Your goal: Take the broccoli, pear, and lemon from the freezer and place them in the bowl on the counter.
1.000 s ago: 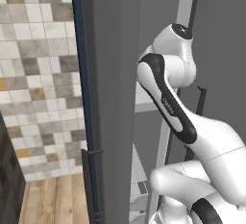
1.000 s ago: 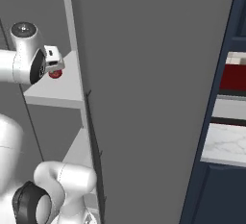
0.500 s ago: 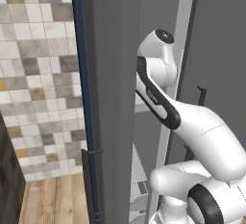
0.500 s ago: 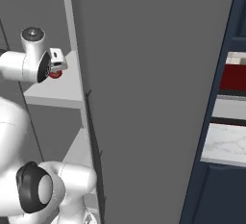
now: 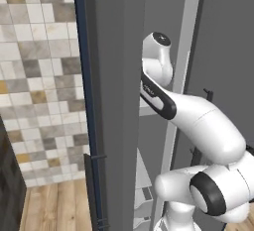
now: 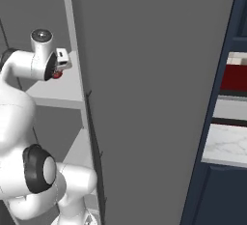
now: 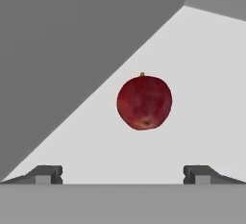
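Freezer: the tall grey freezer (image 6: pixel 159 74) stands open, its door (image 5: pixel 111 101) edge-on in the left base view; the white arm reaches in at the level of an upper shelf.
Shelf: a pale grey shelf (image 7: pixel 202 79) inside the freezer carries the pear; a darker grey inner wall rises along one side of it, and a second wall meets the shelf at the far corner.
Pear: the dark red pear (image 7: pixel 144 102) rests alone on the shelf, its small stem pointing away from the camera. In the right base view a sliver of the pear (image 6: pixel 57 75) shows red just under the hand.
Tool: the tool (image 7: pixel 123 175) has its two dark fingertips (image 7: pixel 48 174) spread wide, with nothing between them and nothing in its hold.
Pear to tool: the pear lies ahead of the tool, apart from both tips, roughly on the line midway between them and a little toward the right-hand tip in the hand view.
Table: a strip of white marble table (image 6: pixel 224 144) shows beyond the navy blue cabinet (image 6: pixel 212 190) edge in the right base view.
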Motion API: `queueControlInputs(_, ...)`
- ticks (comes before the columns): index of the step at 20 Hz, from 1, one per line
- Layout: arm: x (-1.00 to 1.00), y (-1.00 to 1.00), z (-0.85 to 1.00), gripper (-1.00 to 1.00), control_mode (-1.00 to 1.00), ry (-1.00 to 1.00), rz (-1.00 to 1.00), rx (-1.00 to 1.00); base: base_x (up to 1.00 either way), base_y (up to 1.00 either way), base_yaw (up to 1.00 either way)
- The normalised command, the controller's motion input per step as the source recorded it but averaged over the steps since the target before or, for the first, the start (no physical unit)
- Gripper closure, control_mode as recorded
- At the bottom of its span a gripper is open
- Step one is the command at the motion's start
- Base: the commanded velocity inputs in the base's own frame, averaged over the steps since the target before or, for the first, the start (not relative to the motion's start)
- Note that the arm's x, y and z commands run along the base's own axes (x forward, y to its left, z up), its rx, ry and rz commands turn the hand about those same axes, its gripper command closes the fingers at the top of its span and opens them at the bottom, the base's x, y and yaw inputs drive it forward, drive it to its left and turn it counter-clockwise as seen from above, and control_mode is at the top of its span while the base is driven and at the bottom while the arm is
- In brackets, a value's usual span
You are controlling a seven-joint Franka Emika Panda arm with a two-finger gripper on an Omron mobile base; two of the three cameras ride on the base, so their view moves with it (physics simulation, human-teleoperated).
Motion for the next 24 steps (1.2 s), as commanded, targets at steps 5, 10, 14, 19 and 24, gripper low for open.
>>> queueControlInputs(5,0.37,0.13,-0.08,-1.00,-1.00,0.00,0.05,0.00,0.00,0.00,0.00)
queueControlInputs(10,0.48,0.15,-0.18,-1.00,-1.00,0.01,0.06,0.00,0.00,0.00,0.00)
queueControlInputs(14,0.38,0.04,-0.15,-1.00,-1.00,0.04,0.07,0.00,0.00,0.00,0.00)
queueControlInputs(19,0.23,0.11,-0.20,-1.00,-1.00,0.06,0.06,0.00,0.00,0.00,0.00)
queueControlInputs(24,0.20,0.10,-0.19,-1.00,-1.00,0.05,0.05,0.00,0.00,0.00,0.00)
